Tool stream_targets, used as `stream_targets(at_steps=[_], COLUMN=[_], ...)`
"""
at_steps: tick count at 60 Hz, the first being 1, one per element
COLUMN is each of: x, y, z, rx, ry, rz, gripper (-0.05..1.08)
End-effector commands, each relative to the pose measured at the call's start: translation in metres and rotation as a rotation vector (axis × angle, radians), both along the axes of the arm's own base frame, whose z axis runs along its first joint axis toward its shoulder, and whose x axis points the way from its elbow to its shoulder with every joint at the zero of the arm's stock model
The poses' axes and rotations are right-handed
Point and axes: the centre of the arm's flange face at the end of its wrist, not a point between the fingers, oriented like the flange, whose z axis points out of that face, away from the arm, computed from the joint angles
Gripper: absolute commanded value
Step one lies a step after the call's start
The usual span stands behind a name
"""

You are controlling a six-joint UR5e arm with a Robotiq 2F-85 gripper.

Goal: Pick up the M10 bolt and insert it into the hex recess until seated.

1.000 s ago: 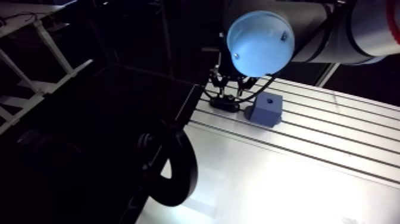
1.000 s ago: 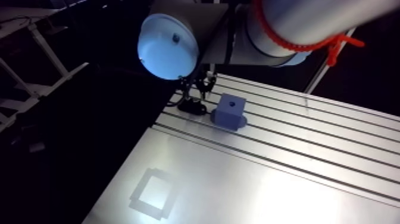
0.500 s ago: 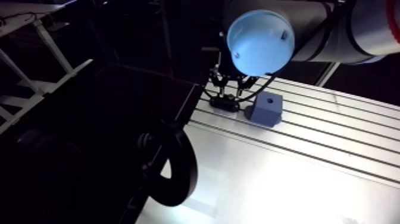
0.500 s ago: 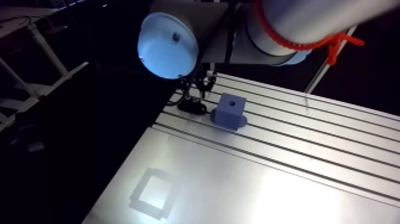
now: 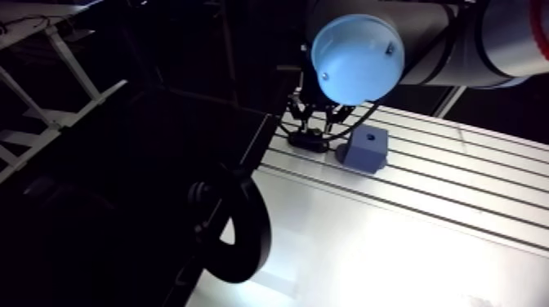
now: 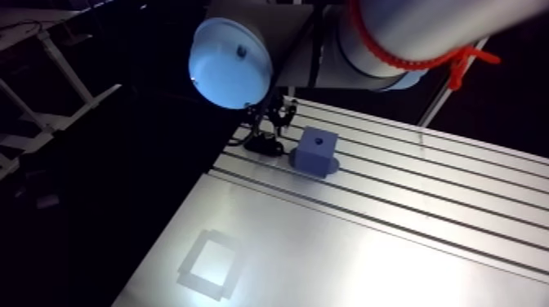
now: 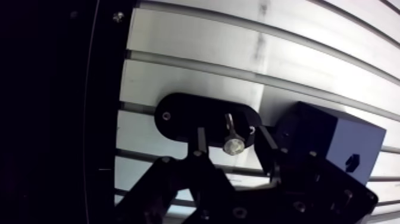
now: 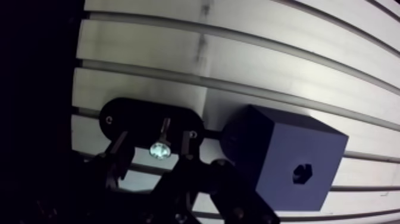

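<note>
Nearest to me in the wrist view are the two black fingers (image 7: pixel 200 143) of the gripper (image 7: pixel 231 142), thin, flat-sided bars on angular black linkages. They stand apart, one on each side of the M10 bolt (image 8: pixel 161 140), with a clear gap on both sides. As far as I can see they touch nothing and hold nothing.

There is one bolt, bright bare metal. Its head faces the camera and catches the light, and its shank runs away from me onto the black oval holder (image 7: pixel 190 116). I can't tell whether it stands in the holder or lies on it. The holder is a single flat, matte plate with rounded ends and a small screw near each end, two in all.

Just beside the holder, off to one side of the gripper, sits one dark blue block (image 8: pixel 286 152). It is boxy and matte with crisp edges. I count one hex recess (image 8: pixel 302 173) in it, small and dark, and it is empty.

Beyond all that is the table (image 7: pixel 196 47), brushed aluminium with long parallel slots. The arm view shows the block's recess on its upper face and a rounded foot under the block.
</note>
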Motion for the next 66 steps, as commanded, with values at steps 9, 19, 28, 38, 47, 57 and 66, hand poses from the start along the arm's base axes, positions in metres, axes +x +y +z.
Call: stream_targets(at_steps=[9, 19, 28, 38, 47, 57, 66], x=[-0.0010, -0.0012, -0.0010, 0.0011, 0.0022, 0.0032, 0.0033], y=[-0.0005, -0.0002, 0.0007, 0.0026, 0.0029, 0.0033, 0.0033], z=[-0.0010, -0.0009, 0.0019, 0.0018, 0.0033, 0.0030, 0.0029], rx=[-0.001, 0.002, 0.002, 0.016, 0.016, 0.017, 0.018], ry=[-0.003, -0.002, -0.001, -0.010, -0.010, -0.013, -0.013], rz=[0.000, 0.000, -0.002, -0.003, -0.003, -0.002, 0.000], gripper=[0.50, 0.50, 0.53, 0.53, 0.54, 0.55, 0.56])
